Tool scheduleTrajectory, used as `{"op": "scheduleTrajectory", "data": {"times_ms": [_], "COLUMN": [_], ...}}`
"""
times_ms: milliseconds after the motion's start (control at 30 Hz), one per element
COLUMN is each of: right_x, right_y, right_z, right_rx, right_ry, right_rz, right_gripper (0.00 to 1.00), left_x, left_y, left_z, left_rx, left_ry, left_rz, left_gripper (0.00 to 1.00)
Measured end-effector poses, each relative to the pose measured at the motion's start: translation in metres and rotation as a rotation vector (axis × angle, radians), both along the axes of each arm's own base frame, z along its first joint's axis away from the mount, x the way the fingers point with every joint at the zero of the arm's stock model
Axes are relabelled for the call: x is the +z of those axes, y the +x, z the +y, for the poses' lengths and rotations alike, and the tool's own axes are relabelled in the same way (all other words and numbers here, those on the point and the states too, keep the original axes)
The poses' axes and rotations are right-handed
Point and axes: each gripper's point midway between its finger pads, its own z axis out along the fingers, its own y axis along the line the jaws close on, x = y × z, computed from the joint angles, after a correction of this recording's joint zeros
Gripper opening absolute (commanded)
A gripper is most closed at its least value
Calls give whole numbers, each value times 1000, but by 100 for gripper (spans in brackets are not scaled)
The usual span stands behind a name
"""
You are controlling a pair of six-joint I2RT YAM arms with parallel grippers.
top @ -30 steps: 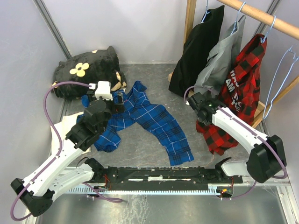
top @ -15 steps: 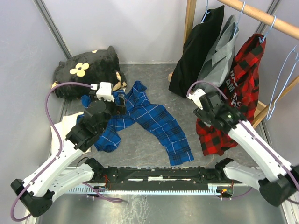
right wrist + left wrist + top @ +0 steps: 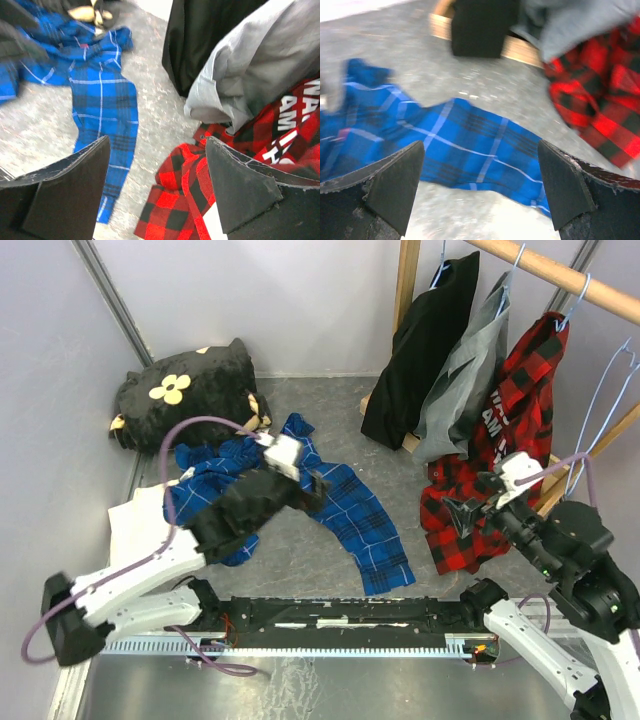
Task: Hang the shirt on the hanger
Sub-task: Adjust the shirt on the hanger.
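Red-and-black plaid hangs free of both arms: the shirt (image 3: 525, 405) sits on the hanger (image 3: 574, 302), whose hook is over the wooden rail (image 3: 560, 270), while its tail trails down from the rail onto the table (image 3: 330, 400). We see that the right gripper (image 3: 462, 512), a second ago pushed in among the clothes under the rail, has backed away from it and stands with jaws apart, holding nothing. The left gripper (image 3: 308, 485) has swung nearer the rail and hovers, also spread wide and empty, above the blue plaid shirt (image 3: 350, 515), which lies flat well out from the rail.

We judge the hanging all but done and the release clean. Whether both shoulders sit properly on the wire we cannot tell, because a grey garment (image 3: 465, 380) crowds against the shirt on the same rail, with a black garment (image 3: 425, 350) beyond it. Any tidying of the trailing hem would mean reaching back under that crowded rail. A black flower-print bundle (image 3: 190, 390) lies farthest from the rail, out of play.
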Motion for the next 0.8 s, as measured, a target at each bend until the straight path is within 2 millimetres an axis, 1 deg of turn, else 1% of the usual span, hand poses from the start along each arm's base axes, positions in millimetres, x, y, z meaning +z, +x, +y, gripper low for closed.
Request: {"op": "scheduleTrajectory", "data": {"times_ms": [67,133,167,233,300,367,433,500,600,700,733,800], "right_x": [19,35,45,66,91,113,129,138,145,147,146,145], "right_y": [-4,-8,-10,-16,-25,-35,-44,-51,-58,-61,-62,-62], "right_z": [1,0,-1,-5,-10,-15,-18,-20,-21,-23,-23,-23], "right_rx": [1,-7,-11,-21,-24,-18,-7,2,14,16,16,15], "right_ry": [67,114,138,184,237,286,325,348,367,370,368,364], "right_rz": [-27,-46,-57,-91,-134,-176,-209,-228,-240,-242,-239,-234], "right_gripper": [84,84,84,84,84,84,84,84,84,84,84,85], "left_x": [-14,-37,-51,-77,-99,-117,-131,-139,-146,-151,-153,-160], "left_y": [-17,-37,-44,-53,-55,-55,-51,-46,-41,-39,-39,-40], "left_z": [-43,-89,-107,-134,-156,-178,-206,-234,-273,-298,-310,-318], "left_rx": [-101,-209,-250,-302,-336,-363,-388,-412,-455,-488,-506,-522], "left_ry": [27,68,86,112,119,123,119,104,60,28,11,7], "left_rz": [12,35,46,69,86,98,105,104,101,104,107,118], "left_gripper": [99,99,99,99,99,99,99,99,99,99,99,99]}}
